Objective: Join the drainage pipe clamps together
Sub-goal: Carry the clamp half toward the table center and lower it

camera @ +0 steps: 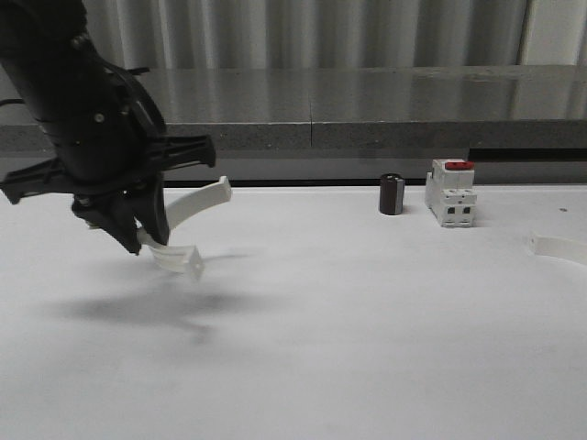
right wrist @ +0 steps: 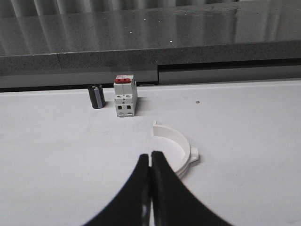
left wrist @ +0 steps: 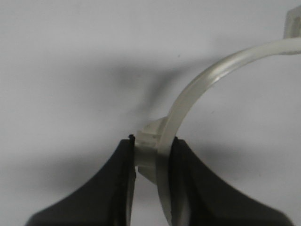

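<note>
**One half in hand, the other waiting far across the table**

Two clamp halves are in play, and they are well apart, so nothing is joined yet. The left gripper [camera: 147,240] is clamped on the first half-ring [camera: 188,225], which hangs clear of the white table [camera: 348,330] at the left, its shadow on the surface below. In the left wrist view the dark fingers [left wrist: 188,179] pinch the arc near its small outer tab, with the curve sweeping away from the jaws. The second half-ring [right wrist: 176,148] lies flat on the table at the far right edge of the front view [camera: 558,247], just ahead of the right gripper [right wrist: 151,162], whose fingers are pressed together on nothing. A white breaker with a red top [camera: 450,192] and a dark cylinder [camera: 392,194] stand at the far side, not involved. By my reading, lifting the second half and bringing the flanges together remain.
</note>
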Action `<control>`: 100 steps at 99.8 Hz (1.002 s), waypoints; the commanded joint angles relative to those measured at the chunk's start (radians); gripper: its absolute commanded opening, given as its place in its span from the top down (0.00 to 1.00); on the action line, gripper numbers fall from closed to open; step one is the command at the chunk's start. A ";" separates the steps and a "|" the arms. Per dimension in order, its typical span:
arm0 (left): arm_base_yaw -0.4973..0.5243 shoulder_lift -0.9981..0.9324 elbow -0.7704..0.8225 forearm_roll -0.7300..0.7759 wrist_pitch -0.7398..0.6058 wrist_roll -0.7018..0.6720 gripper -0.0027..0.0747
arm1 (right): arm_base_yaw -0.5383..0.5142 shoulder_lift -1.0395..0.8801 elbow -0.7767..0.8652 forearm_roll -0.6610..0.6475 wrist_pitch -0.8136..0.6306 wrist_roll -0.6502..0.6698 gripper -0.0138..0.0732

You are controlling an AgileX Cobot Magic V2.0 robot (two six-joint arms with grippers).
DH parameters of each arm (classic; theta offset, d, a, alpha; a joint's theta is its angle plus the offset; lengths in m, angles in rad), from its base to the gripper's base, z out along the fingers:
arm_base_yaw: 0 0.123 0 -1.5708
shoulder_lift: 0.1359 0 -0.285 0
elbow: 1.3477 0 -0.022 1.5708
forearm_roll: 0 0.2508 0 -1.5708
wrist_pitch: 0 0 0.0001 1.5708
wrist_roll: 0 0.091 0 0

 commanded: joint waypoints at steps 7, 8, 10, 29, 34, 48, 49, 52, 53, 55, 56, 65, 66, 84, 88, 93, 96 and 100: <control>-0.058 0.009 -0.046 0.006 -0.059 -0.076 0.99 | 0.000 -0.020 -0.015 -0.012 -0.078 -0.010 0.98; -0.061 0.014 -0.050 0.006 -0.060 -0.076 0.99 | 0.000 -0.020 -0.015 -0.012 -0.078 -0.010 0.98; -0.067 0.025 -0.054 0.006 -0.058 -0.076 0.99 | 0.000 -0.020 -0.015 -0.012 -0.078 -0.010 0.98; -0.103 0.095 -0.121 0.010 -0.053 -0.101 0.99 | 0.000 -0.020 -0.015 -0.012 -0.078 -0.010 0.98; -0.108 0.113 -0.139 0.018 -0.039 -0.103 0.99 | 0.000 -0.020 -0.015 -0.012 -0.078 -0.010 0.98; -0.117 0.147 -0.167 0.023 -0.015 -0.107 0.99 | 0.000 -0.020 -0.015 -0.012 -0.078 -0.010 0.98; -0.117 0.147 -0.167 0.023 -0.015 -0.107 0.99 | 0.000 -0.020 -0.015 -0.012 -0.078 -0.010 0.98; -0.117 0.152 -0.167 0.023 -0.015 -0.111 0.99 | 0.000 -0.020 -0.015 -0.012 -0.078 -0.010 0.98; -0.117 0.151 -0.167 0.024 -0.015 -0.114 0.99 | 0.000 -0.020 -0.015 -0.012 -0.078 -0.010 0.98; -0.117 0.152 -0.167 0.024 -0.015 -0.116 0.99 | 0.000 -0.020 -0.015 -0.012 -0.078 -0.010 0.98; -0.117 0.152 -0.167 0.024 -0.015 -0.118 0.99 | 0.000 -0.020 -0.015 -0.012 -0.078 -0.010 0.98; -0.113 0.152 -0.167 0.029 -0.017 -0.123 0.99 | 0.000 -0.020 -0.015 -0.012 -0.078 -0.010 0.98; -0.113 0.152 -0.167 0.029 -0.017 -0.123 0.99 | 0.000 -0.020 -0.015 -0.012 -0.078 -0.010 0.98; -0.113 0.152 -0.167 0.029 -0.009 -0.123 0.93 | 0.000 -0.020 -0.015 -0.012 -0.078 -0.010 0.98; -0.113 0.152 -0.167 0.029 -0.006 -0.123 0.87 | 0.000 -0.020 -0.015 -0.012 -0.078 -0.010 0.98; -0.113 0.152 -0.167 0.029 -0.006 -0.123 0.77 | 0.000 -0.020 -0.015 -0.012 -0.078 -0.010 0.98; -0.113 0.152 -0.167 0.029 -0.006 -0.123 0.69 | 0.000 -0.020 -0.015 -0.012 -0.078 -0.010 0.98; -0.113 0.152 -0.167 0.029 -0.006 -0.123 0.59 | 0.000 -0.020 -0.015 -0.012 -0.078 -0.010 0.98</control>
